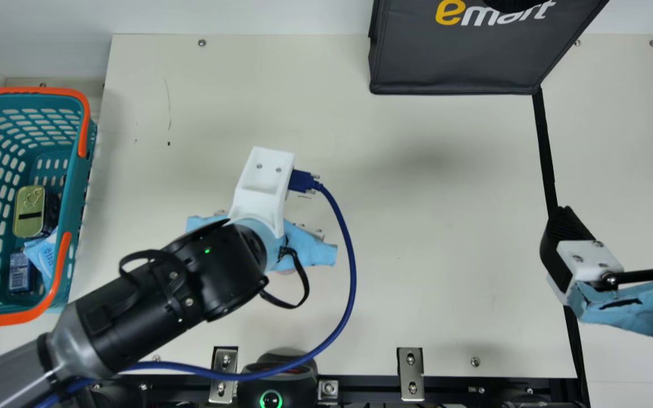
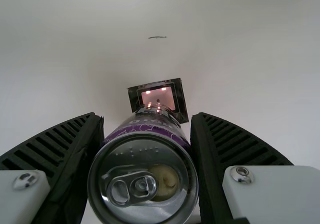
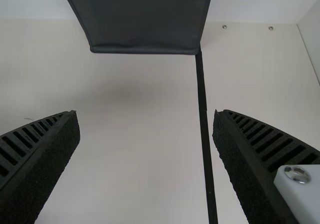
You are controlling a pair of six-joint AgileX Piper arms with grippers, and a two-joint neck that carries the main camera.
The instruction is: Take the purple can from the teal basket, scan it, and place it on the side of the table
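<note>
- Left hand (image 2: 146,117) clamped on purple can (image 2: 142,184); right hand (image 3: 145,115) spread wide, holding nothing.
- Roll can slowly, grip firm, side facing red-lit scanner window (image 2: 165,96).

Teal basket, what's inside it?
The teal basket holds a gold pull-tab tin, a light-blue packet partly behind the orange handle, and a dark-blue labelled package. Whatever lies beneath them is covered.

Count: 1 teal basket (image 1: 81,187), in which at least 3 items were visible: 1 gold tin (image 1: 30,211), 1 light-blue packet (image 1: 43,255), 1 dark-blue item (image 1: 20,273). Also tallied: 1 purple can (image 2: 142,171), 1 dark bag (image 1: 462,56), 1 scanner (image 1: 278,382), 1 blue cable (image 1: 352,272), 1 left gripper (image 1: 310,246), 1 right gripper (image 1: 620,220).
</note>
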